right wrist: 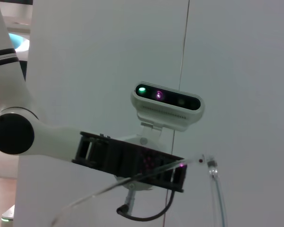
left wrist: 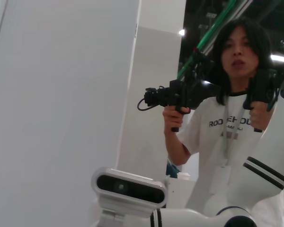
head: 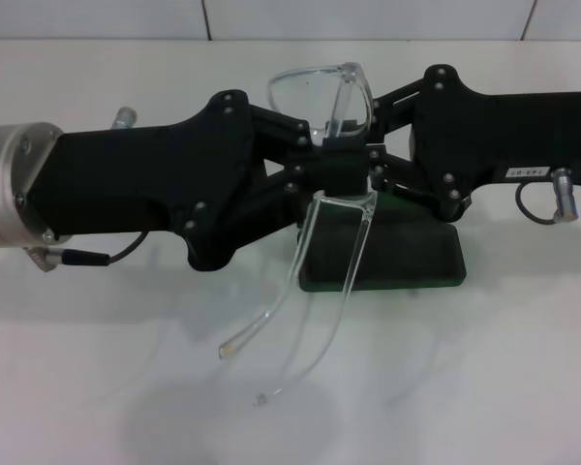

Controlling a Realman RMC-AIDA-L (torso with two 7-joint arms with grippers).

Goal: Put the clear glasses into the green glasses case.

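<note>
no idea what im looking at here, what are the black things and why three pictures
The black things are a robot's two arm ends. The big picture looks down from its head: the left gripper and right gripper meet in the middle, jaws closed on the clear glasses, lifted above the green glasses case, which lies on the white table. The other two pictures come from cameras on the wrists, pointing sideways: one shows a person holding two hand controllers, the other the left arm's wrist camera.

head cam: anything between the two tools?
Yes. In the head view, the clear glasses sit between the left tool and right tool, above the green glasses case.
</note>
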